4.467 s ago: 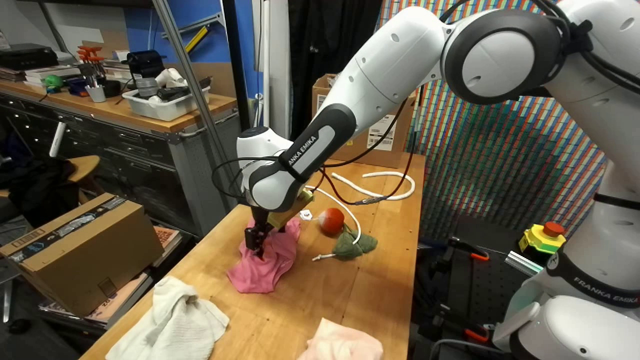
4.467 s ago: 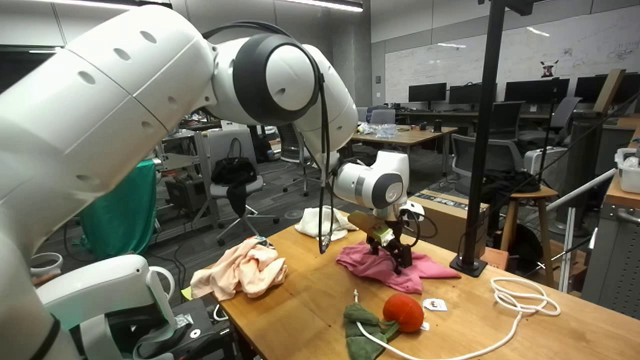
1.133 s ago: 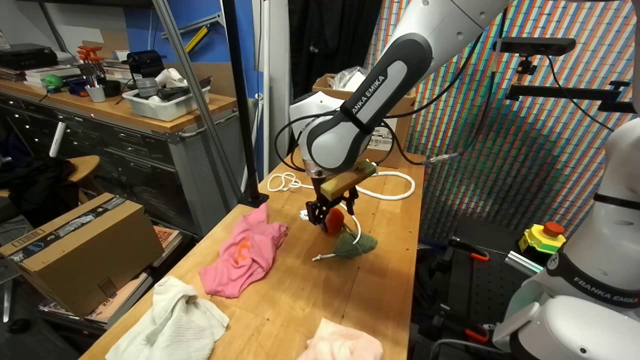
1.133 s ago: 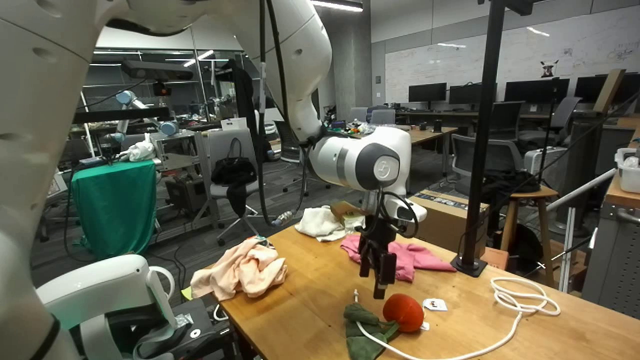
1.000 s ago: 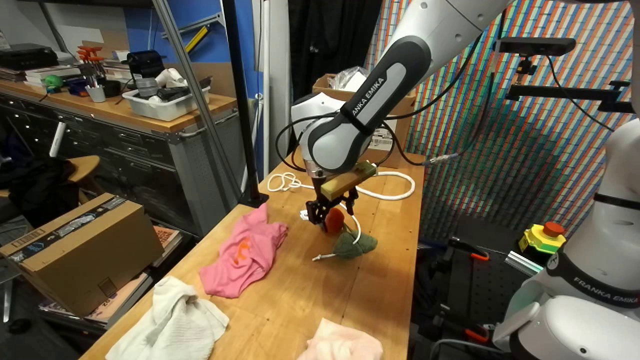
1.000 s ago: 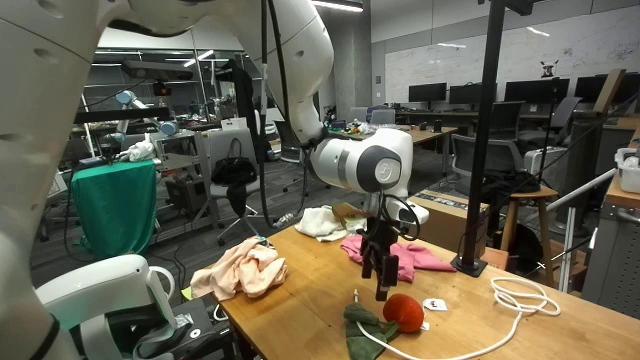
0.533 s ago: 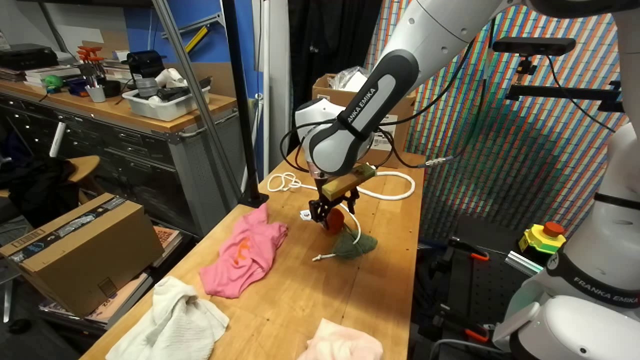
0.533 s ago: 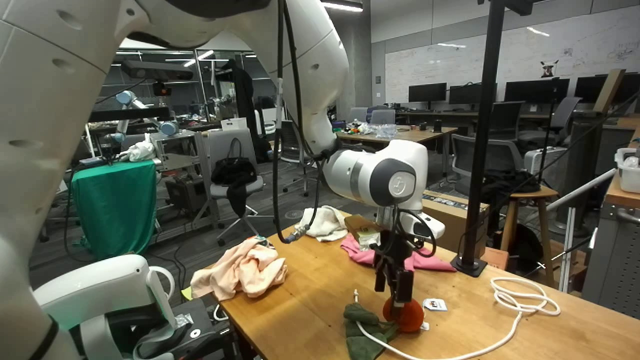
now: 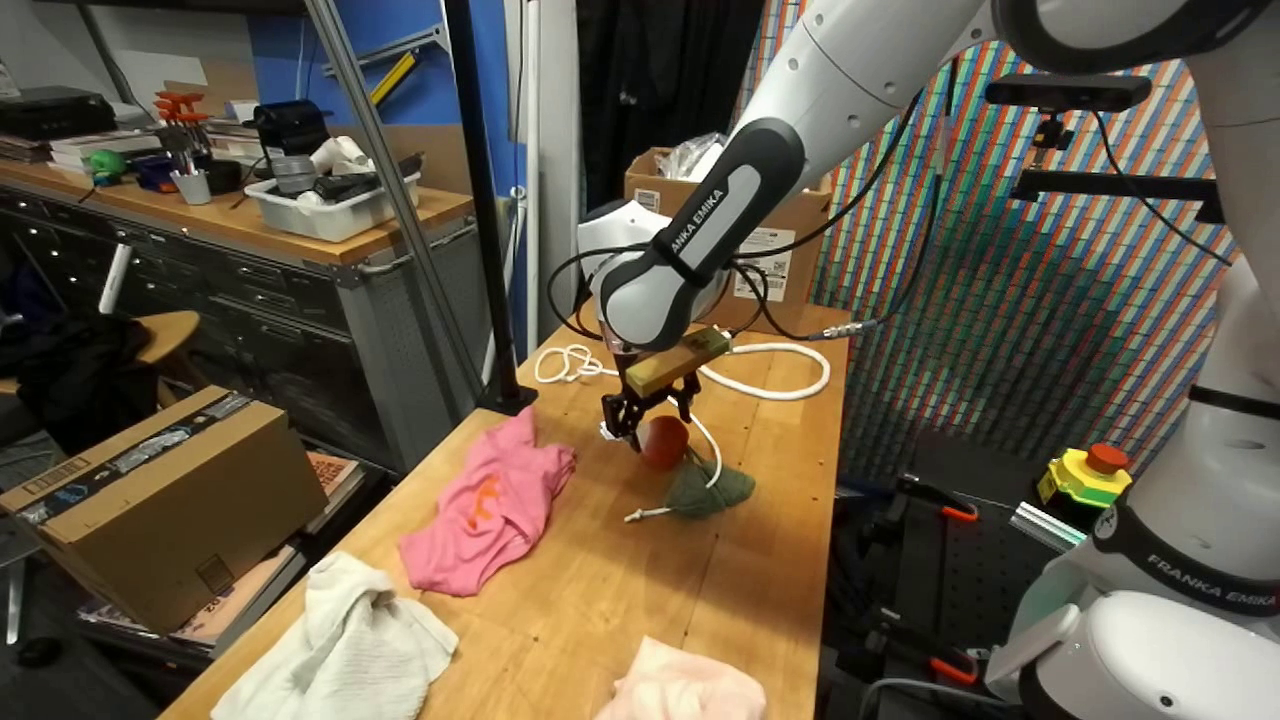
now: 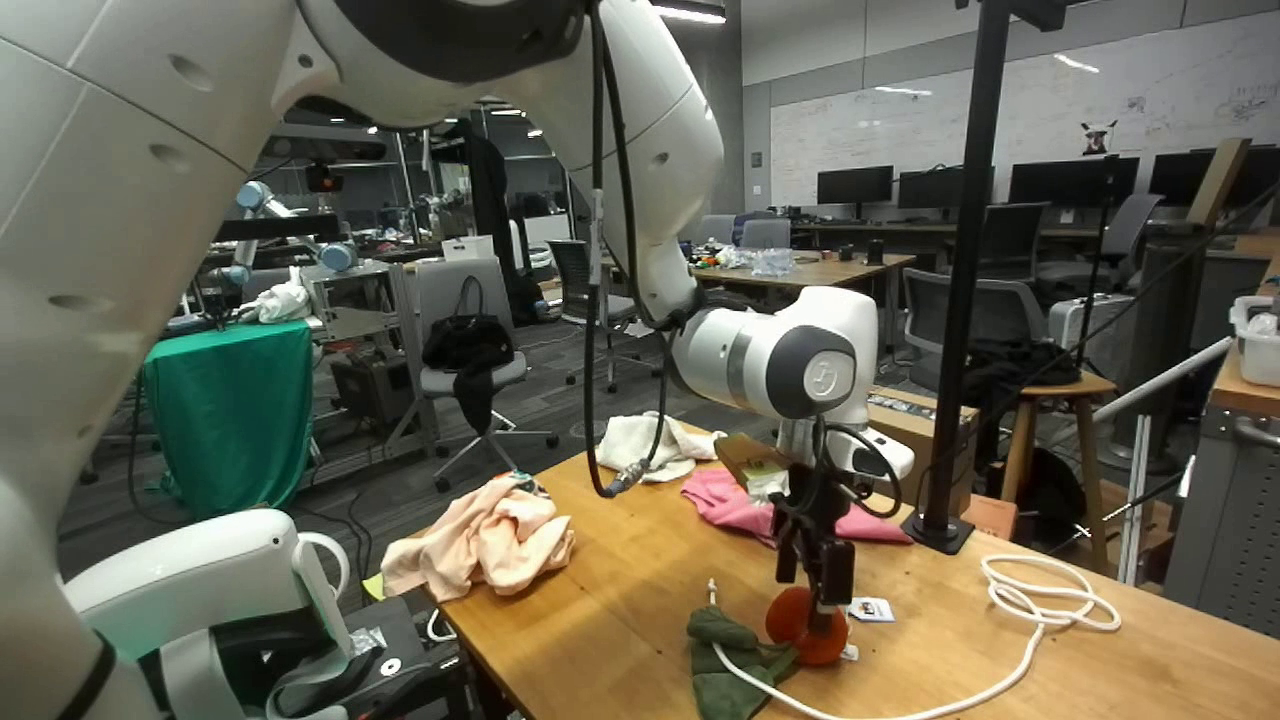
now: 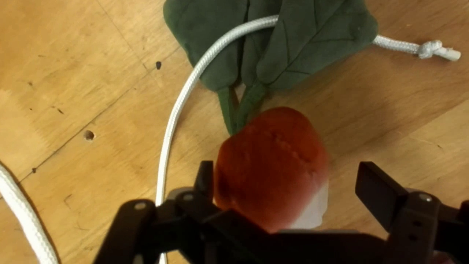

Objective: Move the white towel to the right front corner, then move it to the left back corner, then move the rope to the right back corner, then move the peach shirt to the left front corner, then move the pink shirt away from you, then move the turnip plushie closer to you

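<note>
My pincer (image 11: 288, 176) stands wide, gripping nothing. Between its jaws, from my wrist view, lies the red body of the turnip plushie (image 11: 271, 161), closer to one jaw; whether they touch, I cannot tell. The rope (image 11: 183, 90) crosses a green leaf, passes under another and shows a knotted end. Farther along the bench (image 9: 625, 585), the pink shirt (image 9: 490, 515) sprawls beside a black post (image 9: 484, 210), the white towel (image 9: 345, 640) near it, the peach shirt (image 10: 485, 540) at the edge.
</note>
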`<action>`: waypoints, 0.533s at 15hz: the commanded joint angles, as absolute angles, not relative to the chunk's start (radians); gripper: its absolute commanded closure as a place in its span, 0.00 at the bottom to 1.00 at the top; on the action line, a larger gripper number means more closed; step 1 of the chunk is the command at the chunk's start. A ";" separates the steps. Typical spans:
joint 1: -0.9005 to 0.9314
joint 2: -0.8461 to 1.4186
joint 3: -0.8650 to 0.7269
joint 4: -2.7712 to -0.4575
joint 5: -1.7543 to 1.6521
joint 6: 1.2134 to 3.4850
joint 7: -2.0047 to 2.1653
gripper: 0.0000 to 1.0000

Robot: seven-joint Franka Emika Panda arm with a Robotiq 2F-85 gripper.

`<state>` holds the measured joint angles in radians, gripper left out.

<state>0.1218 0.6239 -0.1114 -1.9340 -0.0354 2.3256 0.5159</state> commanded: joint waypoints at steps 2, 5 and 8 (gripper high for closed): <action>0.117 0.692 -0.126 -1.859 -0.037 2.312 0.504 0.00; 0.114 0.719 -0.135 -1.842 -0.036 2.312 0.504 0.00; 0.114 0.736 -0.144 -1.834 -0.036 2.314 0.505 0.26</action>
